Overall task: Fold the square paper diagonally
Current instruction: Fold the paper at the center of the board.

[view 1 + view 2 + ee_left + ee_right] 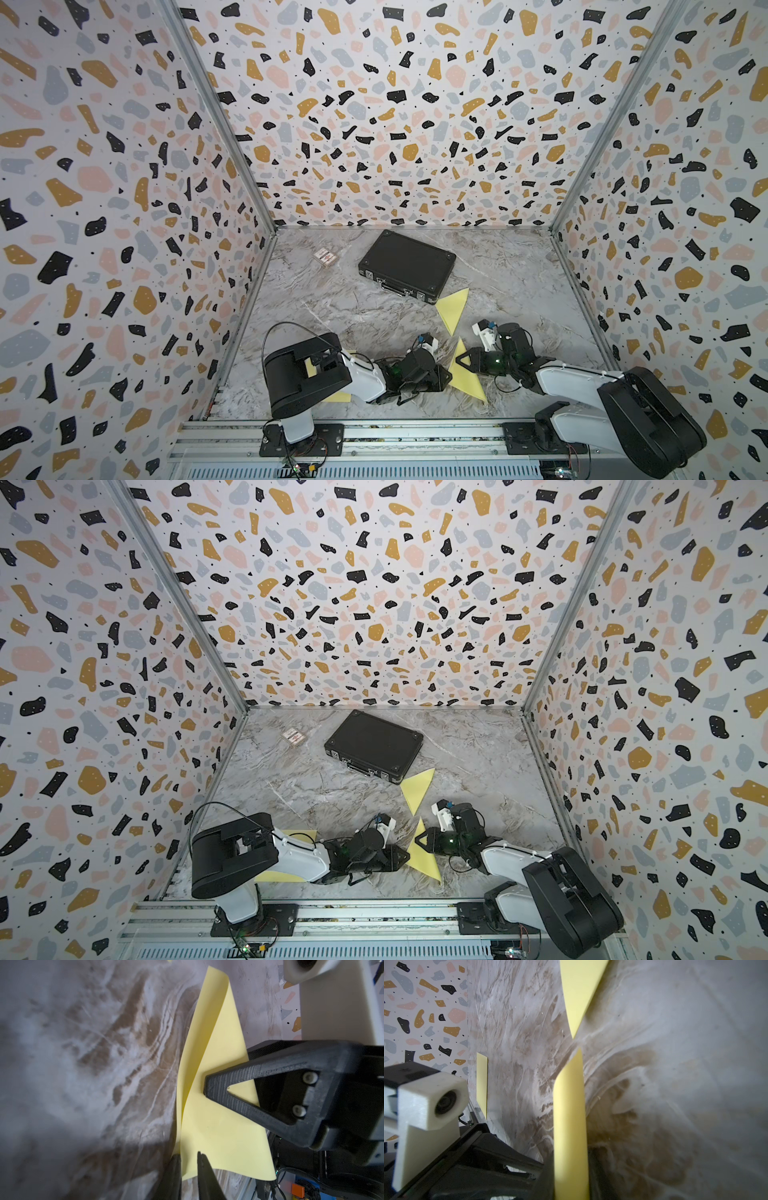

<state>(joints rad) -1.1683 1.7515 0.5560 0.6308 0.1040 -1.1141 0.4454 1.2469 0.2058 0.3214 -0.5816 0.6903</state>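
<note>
The yellow square paper (467, 380) (424, 860) lies near the table's front, doubled over into a triangle, with its upper layer bowed up and not pressed flat. My right gripper (458, 360) (570, 1159) is part open around its folded edge, and a yellow band (569, 1115) fills the gap between the jaws. My left gripper (449, 372) (188, 1159) meets the paper (218, 1126) from the opposite side. Its jaws stand narrowly open with a corner of the sheet between them. One right finger (212, 1086) rests on the paper in the left wrist view.
A second folded yellow triangle (454, 309) lies just behind, next to a black case (407, 266). A small card box (325, 257) sits at the back left. A flat yellow sheet (338, 397) lies under the left arm. The aluminium rail (374, 432) bounds the front.
</note>
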